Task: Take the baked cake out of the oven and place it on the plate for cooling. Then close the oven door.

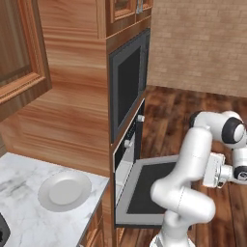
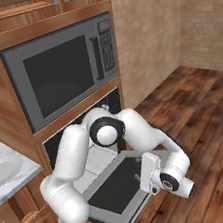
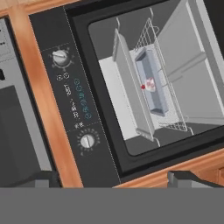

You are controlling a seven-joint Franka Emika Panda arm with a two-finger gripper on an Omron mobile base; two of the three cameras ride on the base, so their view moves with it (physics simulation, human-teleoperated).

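While its fingers spread wide, hand (image 3: 116, 179) holds nothing.

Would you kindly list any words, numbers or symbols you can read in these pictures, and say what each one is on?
None can be read.
Oven control strip: small pale and teal marks between the two silver knobs, too small and blurred to read.
Tick marks around each knob: no legible numbers.
Microwave keypad: faint button rows, too small to read.
Plate, baked cake and oven door: no text seen.
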